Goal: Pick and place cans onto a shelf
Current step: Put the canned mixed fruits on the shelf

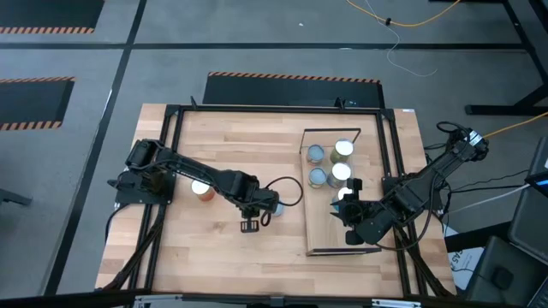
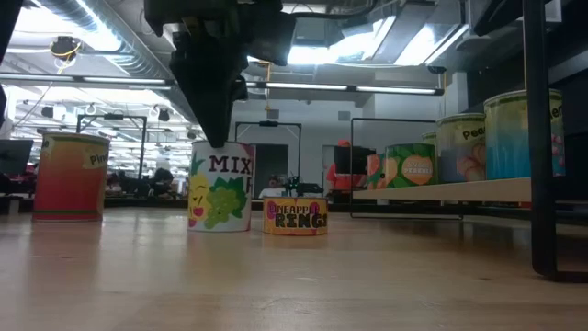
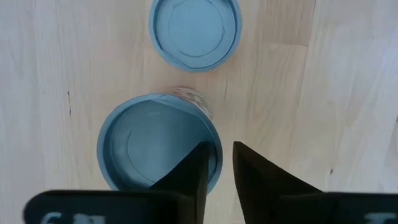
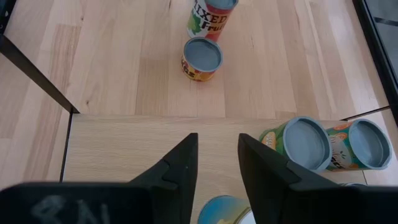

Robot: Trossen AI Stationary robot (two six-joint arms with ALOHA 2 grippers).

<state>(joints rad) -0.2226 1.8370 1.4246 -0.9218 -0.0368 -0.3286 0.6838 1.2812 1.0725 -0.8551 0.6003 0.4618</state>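
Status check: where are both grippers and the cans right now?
Left gripper above mixed-fruit can, fingers narrowly apart, empty. Right gripper open over shelf. Short pineapple can beside target.

Low view: the tall white can [image 2: 220,187] on the counter [image 2: 294,276] read "MIX" in dark letters above the fruit picture. The short can [image 2: 296,216] just beside it read "RINGS" in large letters, with a smaller line above, partly legible, roughly "PINEAPPL". The red-sided can [image 2: 71,176] at far left showed "Pi", rest cut by the curve. On the shelf [image 2: 441,190], one can [image 2: 472,146] showed "Pea"; the big can [image 2: 522,134] showed partial letters at its edge, unreadable; the green-orange can [image 2: 410,165] carried a label too small to read.

Right wrist view: the far can [image 4: 210,18] read "IXED" and "Fru".
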